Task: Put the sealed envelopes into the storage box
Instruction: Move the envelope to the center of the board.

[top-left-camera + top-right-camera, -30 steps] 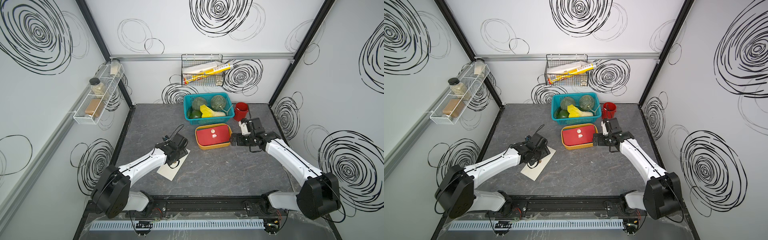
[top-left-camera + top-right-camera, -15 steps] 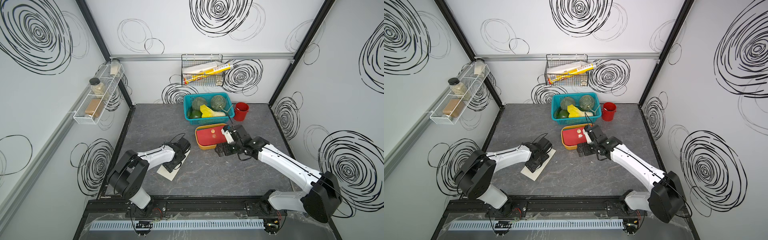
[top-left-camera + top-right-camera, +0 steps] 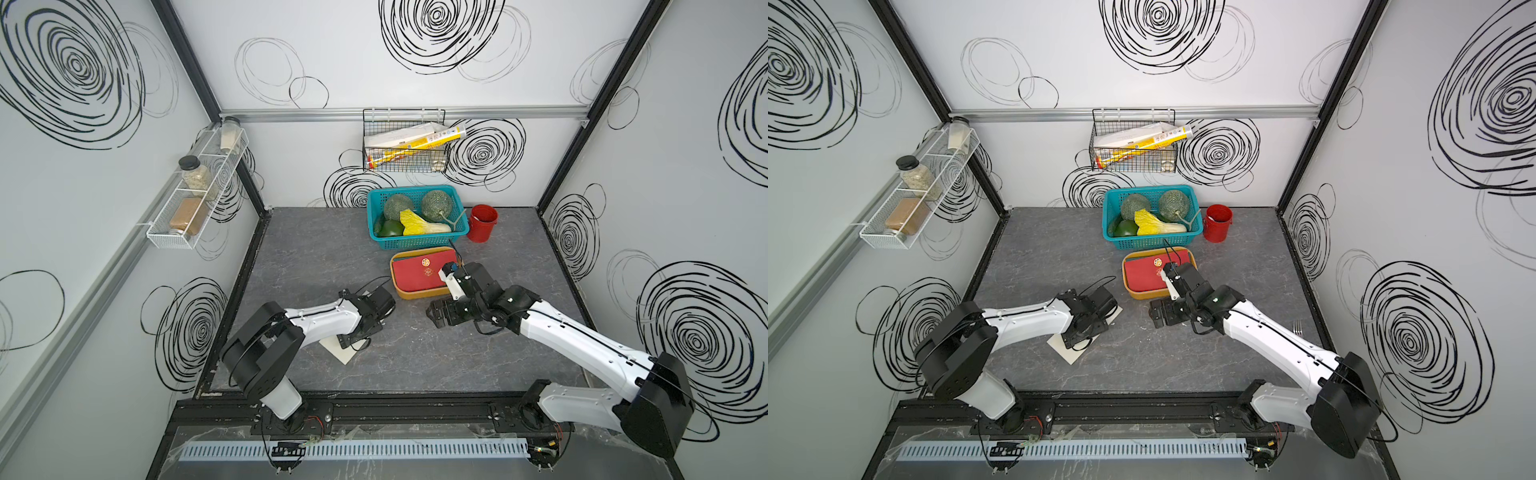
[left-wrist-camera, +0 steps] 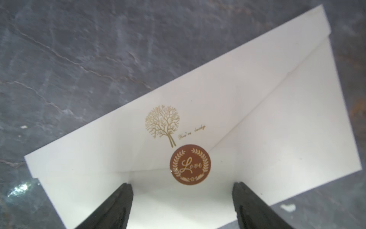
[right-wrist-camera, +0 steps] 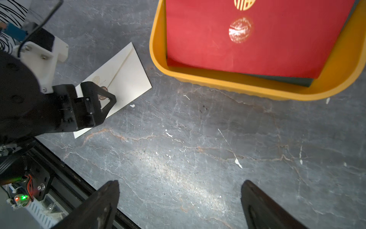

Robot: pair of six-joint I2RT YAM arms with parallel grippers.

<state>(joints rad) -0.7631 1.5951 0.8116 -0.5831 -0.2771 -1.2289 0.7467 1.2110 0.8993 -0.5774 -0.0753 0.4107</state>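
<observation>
Fingers (image 4: pixel 118 206) of the left gripper (image 4: pixel 182 191) stand wide apart over the white envelope (image 4: pixel 198 103), its brown round seal (image 4: pixel 190 164) just ahead of the gap. Whether they touch the paper cannot be told, and the envelope lies flat and askew on the table (image 3: pixel 316 257) toward the front left corner. On the right gripper (image 5: pixel 180 190) the fingers (image 5: pixel 103 206) are spread with nothing between them, above bare table just in front of the storage box (image 3: pixel 415 294), which sits mid-table before the teal basket (image 3: pixel 415 241) and holds a red envelope (image 3: pixel 415 274) on top of a dark green envelope (image 5: pixel 287 80).
</observation>
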